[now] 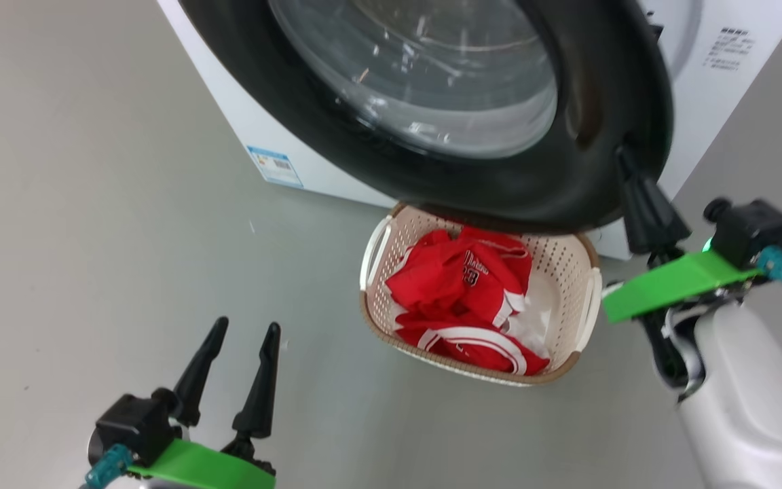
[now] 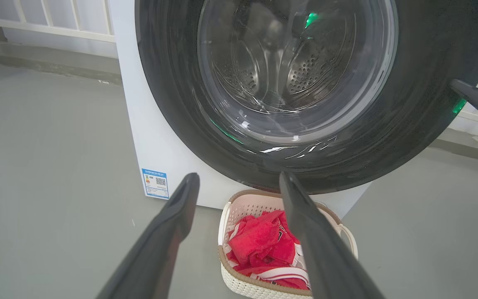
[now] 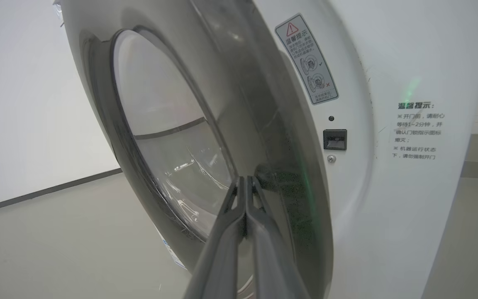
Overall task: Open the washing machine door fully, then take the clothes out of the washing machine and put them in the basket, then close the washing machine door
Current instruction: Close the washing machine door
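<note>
"Now, where are the clothes (image 1: 462, 285)?"
"Soft, heaped in the basket (image 1: 557, 255) beneath the part-open washing machine door (image 1: 588, 136). The right gripper (image 3: 244, 179), pinched closed, leans on its rim; the left gripper (image 1: 247, 324) hangs spread. Door looks rigid, glossy: push near the free edge."

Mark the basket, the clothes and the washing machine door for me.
basket (image 1: 557, 261), head view, bare perforated wall on its right side.
clothes (image 1: 459, 282), head view, red fabric in the middle of the pile.
washing machine door (image 1: 625, 88), head view, glossy black rim right of the glass.
</note>
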You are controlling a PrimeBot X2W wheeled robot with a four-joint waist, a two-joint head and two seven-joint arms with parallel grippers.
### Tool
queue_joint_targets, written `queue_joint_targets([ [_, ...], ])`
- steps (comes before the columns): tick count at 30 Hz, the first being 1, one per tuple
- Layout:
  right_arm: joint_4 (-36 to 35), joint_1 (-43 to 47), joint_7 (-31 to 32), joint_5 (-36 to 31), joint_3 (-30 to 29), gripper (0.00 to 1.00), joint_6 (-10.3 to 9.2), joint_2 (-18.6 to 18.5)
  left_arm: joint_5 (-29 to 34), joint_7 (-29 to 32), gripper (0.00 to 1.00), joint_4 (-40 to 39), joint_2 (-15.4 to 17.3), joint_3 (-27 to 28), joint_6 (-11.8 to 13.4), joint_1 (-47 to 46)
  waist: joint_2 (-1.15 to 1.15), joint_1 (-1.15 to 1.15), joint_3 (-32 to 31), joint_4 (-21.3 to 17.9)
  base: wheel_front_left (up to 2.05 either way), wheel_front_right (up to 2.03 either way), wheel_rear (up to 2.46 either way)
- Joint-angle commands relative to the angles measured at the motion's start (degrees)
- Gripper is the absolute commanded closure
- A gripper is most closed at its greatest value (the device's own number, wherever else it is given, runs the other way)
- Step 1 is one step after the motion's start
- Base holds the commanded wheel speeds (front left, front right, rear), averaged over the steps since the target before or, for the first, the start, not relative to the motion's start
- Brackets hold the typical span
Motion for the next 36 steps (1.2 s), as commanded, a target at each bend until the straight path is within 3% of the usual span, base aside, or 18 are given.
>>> queue_joint_targets([
  [1, -1.02, -2.53, -0.37, -1.15, 0.54, 1.0, 0.18, -0.16, -0.43, -0.7, 0.0, -1.51, 0.85, 1.81, -0.31, -1.81, 0.0, 0.0, 1.76, 0.36, 0.0, 0.0, 0.0],
  [21, 2.58, -17.68, -0.37, -4.01, -6.09, 1.0, 0.18, -2.19, -2.54, -0.7, 0.0, -1.65, 1.0, -1.07, -0.31, -7.36, 0.0, 0.0, 9.26, 2.14, 0.0, 0.0, 0.0],
  [25, 2.37, -18.42, -0.37, -4.27, -7.43, 1.0, 0.18, -1.64, -2.58, -0.7, 0.0, -1.73, 1.13, -1.06, -0.31, -7.67, 0.0, 0.0, 9.4, 2.06, 0.0, 0.0, 0.0],
  [36, 3.33, -13.78, -0.37, -3.66, -4.36, 1.0, 0.18, -0.65, -2.04, -0.7, 0.0, -0.84, 1.64, -0.85, -0.31, -6.16, 0.0, 0.0, 6.01, 0.62, 0.0, 0.0, 0.0],
])
